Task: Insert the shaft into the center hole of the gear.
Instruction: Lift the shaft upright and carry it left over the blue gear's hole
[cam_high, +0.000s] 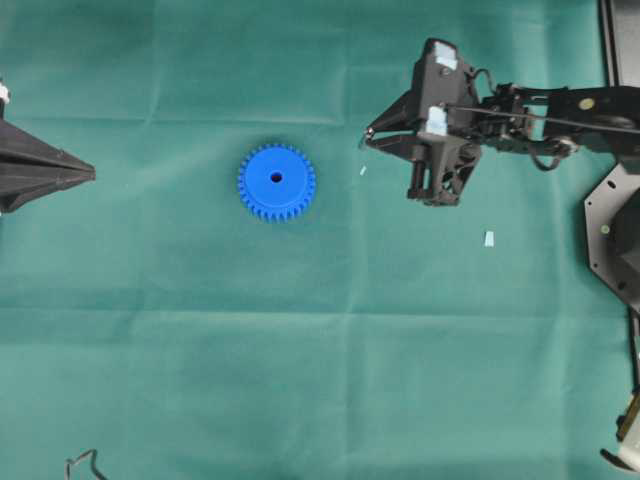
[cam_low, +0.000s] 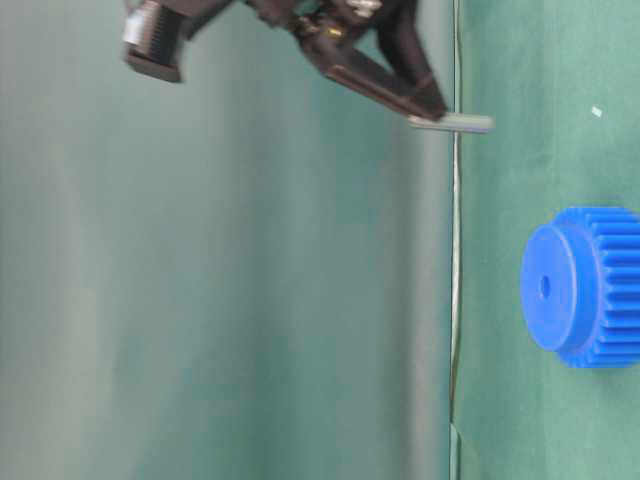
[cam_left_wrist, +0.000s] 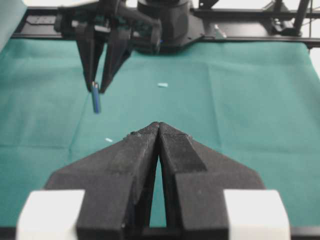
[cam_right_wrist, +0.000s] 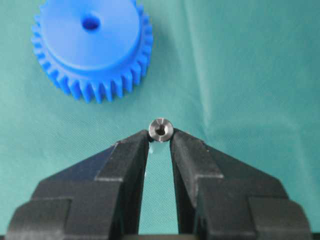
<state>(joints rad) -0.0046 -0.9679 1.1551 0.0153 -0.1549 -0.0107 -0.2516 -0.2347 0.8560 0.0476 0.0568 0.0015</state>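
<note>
The blue gear (cam_high: 276, 182) lies flat on the green cloth, its center hole (cam_high: 276, 178) facing up. Off to its right, apart from it, my right gripper (cam_high: 368, 137) is shut on the shaft (cam_right_wrist: 161, 129), a small silvery pin seen end-on between the fingertips. The shaft (cam_left_wrist: 96, 100) hangs upright below the tips. In the right wrist view the gear (cam_right_wrist: 90, 45) and hole (cam_right_wrist: 91, 23) lie ahead at upper left. My left gripper (cam_left_wrist: 159, 125) is shut on nothing, at the left edge, its tip (cam_high: 90, 175) pointing at the gear.
Two small pale scraps lie on the cloth, one (cam_high: 363, 171) just below the right gripper's tips and one (cam_high: 489, 238) further right. A black frame and arm base (cam_high: 610, 230) stand at the right edge. A cable loop (cam_high: 85, 462) shows at bottom left.
</note>
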